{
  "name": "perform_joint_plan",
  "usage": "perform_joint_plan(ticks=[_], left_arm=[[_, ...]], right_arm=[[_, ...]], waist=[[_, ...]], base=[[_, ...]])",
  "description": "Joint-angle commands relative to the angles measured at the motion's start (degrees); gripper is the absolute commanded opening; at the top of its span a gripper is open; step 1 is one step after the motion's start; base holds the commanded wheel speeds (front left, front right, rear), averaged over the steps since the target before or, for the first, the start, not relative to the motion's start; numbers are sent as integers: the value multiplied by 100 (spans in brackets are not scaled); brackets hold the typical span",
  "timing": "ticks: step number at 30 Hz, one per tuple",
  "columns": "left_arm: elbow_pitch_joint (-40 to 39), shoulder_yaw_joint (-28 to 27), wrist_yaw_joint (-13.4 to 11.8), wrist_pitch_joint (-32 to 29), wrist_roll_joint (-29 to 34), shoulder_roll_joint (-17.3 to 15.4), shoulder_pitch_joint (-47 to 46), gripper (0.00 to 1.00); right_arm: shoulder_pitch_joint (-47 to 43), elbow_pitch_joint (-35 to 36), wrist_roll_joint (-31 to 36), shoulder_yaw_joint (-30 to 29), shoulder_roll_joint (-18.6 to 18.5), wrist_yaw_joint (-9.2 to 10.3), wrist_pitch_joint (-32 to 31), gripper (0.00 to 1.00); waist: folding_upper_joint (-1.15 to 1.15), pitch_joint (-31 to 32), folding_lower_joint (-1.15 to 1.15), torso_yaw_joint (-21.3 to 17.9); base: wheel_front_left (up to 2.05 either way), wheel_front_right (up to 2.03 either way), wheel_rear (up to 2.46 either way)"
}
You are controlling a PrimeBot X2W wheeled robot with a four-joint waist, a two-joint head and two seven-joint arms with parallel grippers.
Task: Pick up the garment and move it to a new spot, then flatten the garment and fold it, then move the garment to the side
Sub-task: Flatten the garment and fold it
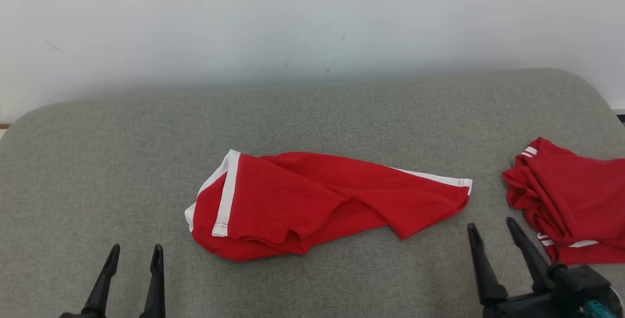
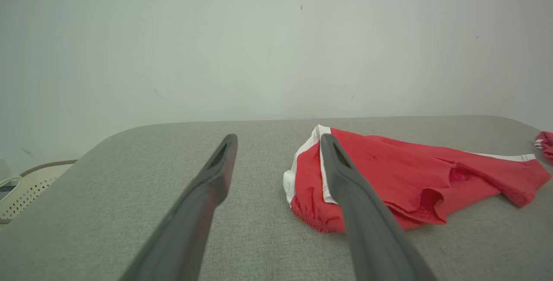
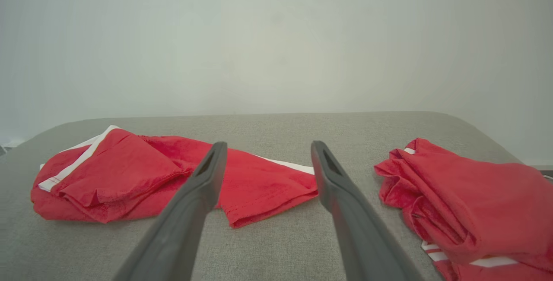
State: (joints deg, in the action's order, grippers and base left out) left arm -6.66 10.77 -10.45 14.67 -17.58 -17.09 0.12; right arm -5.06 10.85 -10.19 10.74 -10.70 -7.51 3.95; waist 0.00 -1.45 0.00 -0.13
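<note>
The red garment (image 1: 322, 201) lies rumpled at the middle of the grey table (image 1: 312, 113), with nothing gripping it. Over the table's near edge, the left gripper (image 1: 135, 249) and right gripper (image 1: 490, 222) hang spread and empty. Flattening looks next: each must pinch an end and pull outward.

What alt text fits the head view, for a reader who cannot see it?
A crumpled red fabric garment with white stripe trim lies in the middle of a grey fabric-covered surface; a second bunched red garment lies at the picture's right edge. The left jaws and right jaws stand open and empty at the lower corners.
</note>
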Motion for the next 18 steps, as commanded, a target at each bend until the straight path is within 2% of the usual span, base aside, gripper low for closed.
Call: perform_joint_plan(ticks=[1, 4, 13, 18], left_arm=[[-23, 4, -21, -10, 27, -36, -40, 100], [-46, 36, -14, -18, 43, -15, -133, 100], [45, 245, 19, 7, 112, 179, -500, 100], [164, 318, 83, 32, 145, 318, -692, 100]], right_arm=[[140, -8, -66, 135, -47, 4, -19, 100], [441, -156, -133, 569, -288, 4, -50, 100], [1887, -1084, -460, 2621, -1158, 4, -161, 100], [2674, -1654, -732, 3649, -1328, 4, -80, 100]], waist=[[0, -41, 0, -12], [0, -153, 0, 11], [0, -636, 0, 425], [0, -881, 0, 691]], base=[[0, 0, 0], [0, 0, 0], [0, 0, 0], [0, 0, 0]])
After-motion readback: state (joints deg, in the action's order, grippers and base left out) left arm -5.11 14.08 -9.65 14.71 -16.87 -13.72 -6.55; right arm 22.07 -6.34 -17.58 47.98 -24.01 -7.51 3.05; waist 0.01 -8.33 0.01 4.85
